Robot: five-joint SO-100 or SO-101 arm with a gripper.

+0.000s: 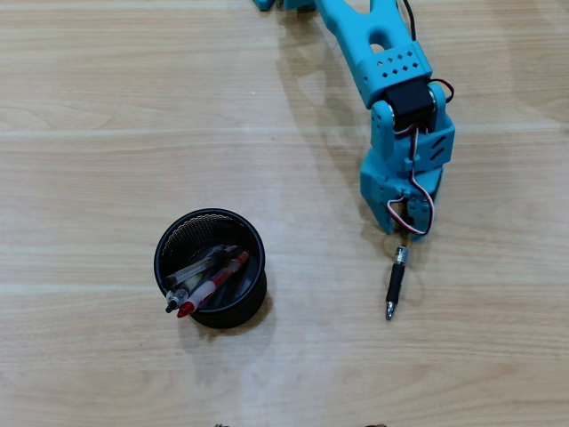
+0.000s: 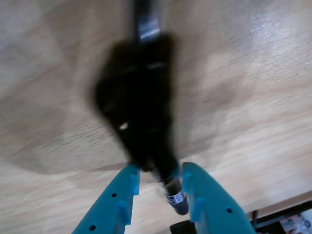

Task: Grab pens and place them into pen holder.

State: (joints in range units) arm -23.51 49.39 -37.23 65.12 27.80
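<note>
The tool [image 2: 158, 183] is closing on the black pen [image 1: 395, 283] near one end; its long free part ahead could swing and slip out.

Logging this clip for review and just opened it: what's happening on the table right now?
A blue arm is dealing with the last loose pen. Its gripper has the black pen between its fingers, not yet closed on it, the pen's tip pointing away from the arm in the overhead view. The wrist view is blurred. The pen holder stands apart, to the left in the overhead view, already holding the other pens, including a red one.
</note>
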